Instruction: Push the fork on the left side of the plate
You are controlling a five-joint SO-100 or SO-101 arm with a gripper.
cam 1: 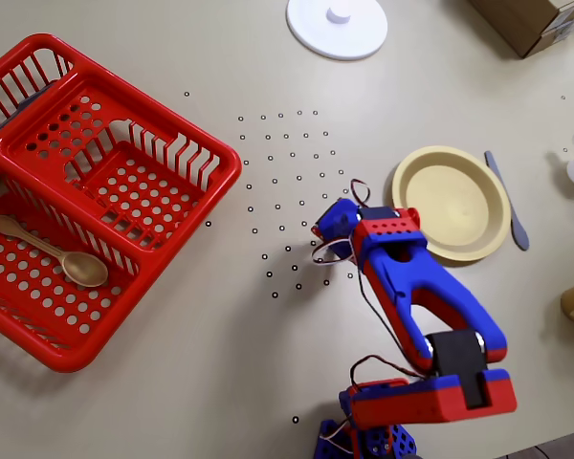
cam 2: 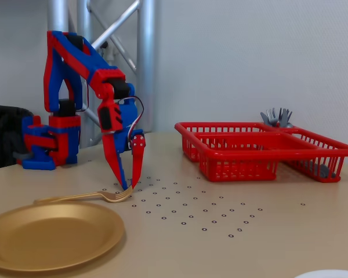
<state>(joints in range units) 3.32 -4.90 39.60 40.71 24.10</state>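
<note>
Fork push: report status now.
Gripper down at fork tines, fingers together. Fork beside plate. Nothing in the way.

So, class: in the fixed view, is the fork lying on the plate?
No: the fork lies on the table just behind the plate, with the jaws' tips at its tines.

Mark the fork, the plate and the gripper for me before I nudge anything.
fork (cam 2: 84, 196), fixed view, middle of its handle.
plate (cam 1: 452, 202), overhead view, its flat centre.
gripper (cam 2: 130, 186), fixed view, between the fingertips, just above the fork's tines, fingers together.
</note>
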